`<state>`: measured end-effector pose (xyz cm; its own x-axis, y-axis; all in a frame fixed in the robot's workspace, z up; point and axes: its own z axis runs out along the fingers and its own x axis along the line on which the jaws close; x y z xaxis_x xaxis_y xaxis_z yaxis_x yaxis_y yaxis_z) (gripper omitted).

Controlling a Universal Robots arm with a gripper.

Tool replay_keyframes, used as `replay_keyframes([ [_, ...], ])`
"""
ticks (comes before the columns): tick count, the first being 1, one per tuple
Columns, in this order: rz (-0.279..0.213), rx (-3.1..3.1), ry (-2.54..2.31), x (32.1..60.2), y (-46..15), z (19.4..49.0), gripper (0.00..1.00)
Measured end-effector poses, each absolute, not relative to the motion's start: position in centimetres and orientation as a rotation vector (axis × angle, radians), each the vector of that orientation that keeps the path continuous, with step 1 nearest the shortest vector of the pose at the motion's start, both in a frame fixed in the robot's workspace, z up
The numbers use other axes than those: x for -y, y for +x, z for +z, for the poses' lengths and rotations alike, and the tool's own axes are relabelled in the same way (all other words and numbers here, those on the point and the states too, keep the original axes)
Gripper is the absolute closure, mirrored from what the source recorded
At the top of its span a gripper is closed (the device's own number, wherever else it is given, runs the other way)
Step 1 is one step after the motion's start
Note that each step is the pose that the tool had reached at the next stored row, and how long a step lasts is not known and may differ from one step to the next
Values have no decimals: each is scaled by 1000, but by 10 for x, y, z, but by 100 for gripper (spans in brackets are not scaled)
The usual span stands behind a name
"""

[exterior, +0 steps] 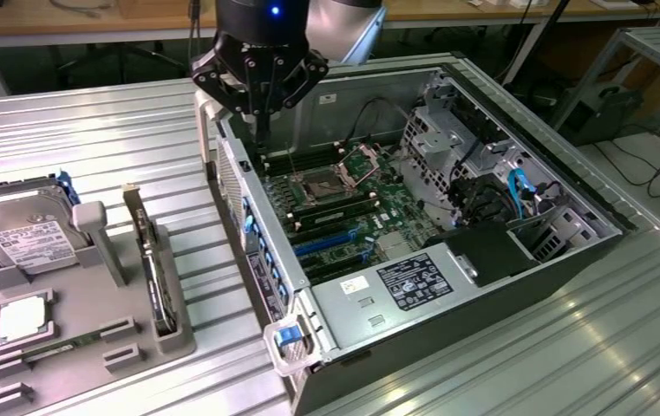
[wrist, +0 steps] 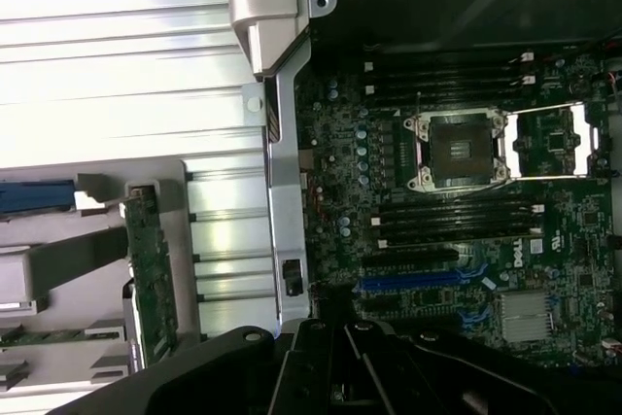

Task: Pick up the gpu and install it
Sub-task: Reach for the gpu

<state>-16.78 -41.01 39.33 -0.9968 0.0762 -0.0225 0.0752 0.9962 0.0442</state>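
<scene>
1. Gripper (exterior: 260, 113) looks closed from my station, with its fingers drawn together. It hangs over the rim of the open computer case (exterior: 480, 338), on the side toward the exterior view's left.
2. The gpu (exterior: 150, 260) (wrist: 151, 274) stands on its long edge in a slot of the grey holder (exterior: 75, 364). The holder sits on the ribbed metal table (exterior: 98, 130), to the exterior view's left of the case. The card is well apart from the gripper and untouched.
3. The same holder carries a hard drive (exterior: 23, 230) propped at a tilt, and a small square silver chip (exterior: 23, 319) lying flat in a recess.
4. Inside the case I see the motherboard (wrist: 389, 162) with its processor socket (wrist: 457, 148) open. The blue expansion slots (wrist: 418, 281) sit just beside the socket's memory rows.
</scene>
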Motion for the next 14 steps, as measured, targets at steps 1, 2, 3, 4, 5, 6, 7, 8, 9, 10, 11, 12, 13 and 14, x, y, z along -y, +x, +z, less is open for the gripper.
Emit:
replay_keyframes([
  [1, 68, -3114, 118, 410, -168, 393, 89],
  [2, 68, -3115, 118, 411, -169, 393, 89],
  [3, 68, -3115, 118, 411, -169, 393, 89],
  [4, 68, -3115, 118, 411, -169, 393, 89],
  [5, 68, -3115, 118, 411, -170, 393, 89],
  [6, 68, -3115, 118, 411, -170, 393, 89],
  [7, 67, -3115, 118, 412, -171, 393, 89],
  [8, 68, -3115, 118, 412, -171, 393, 89],
  [9, 68, -3115, 118, 412, -171, 393, 89],
  [10, 68, -3115, 118, 412, -172, 393, 89],
  [11, 67, -3115, 118, 413, -172, 393, 89],
  [12, 68, -3115, 118, 413, -172, 393, 89],
  [13, 67, -3115, 118, 413, -173, 393, 89],
  [14, 67, -3116, 118, 413, -173, 393, 89],
])
